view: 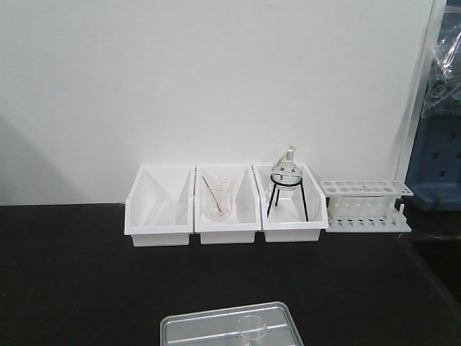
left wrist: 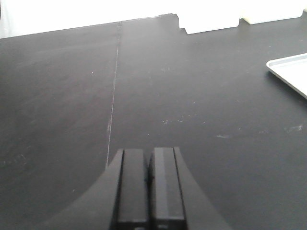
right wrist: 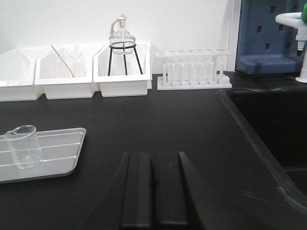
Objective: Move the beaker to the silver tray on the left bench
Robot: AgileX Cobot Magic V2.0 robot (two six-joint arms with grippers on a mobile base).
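The beaker (right wrist: 23, 146) stands upright on the tray (right wrist: 57, 158), toward its right side in the front view. The tray sits on the bench (view: 72, 288), in front of three bins (view: 160, 209) along the wall. A flask on a tripod (view: 288, 184) stands in the right bin, with a test-tube rack (view: 367, 205) just right of it.

Only the two grippers of the robot were visible, each one in its own wrist view. The left gripper (left wrist: 149, 184) was matte black, with two flat rectangular fingers (left wrist: 132, 187) that were side by side, and only a thin dark seam was between them. Its body became wider toward the camera in smooth curved shoulders. The right gripper (right wrist: 153, 189) had the same form: black, two long flat fingers (right wrist: 138, 189), plain surfaces without markings.
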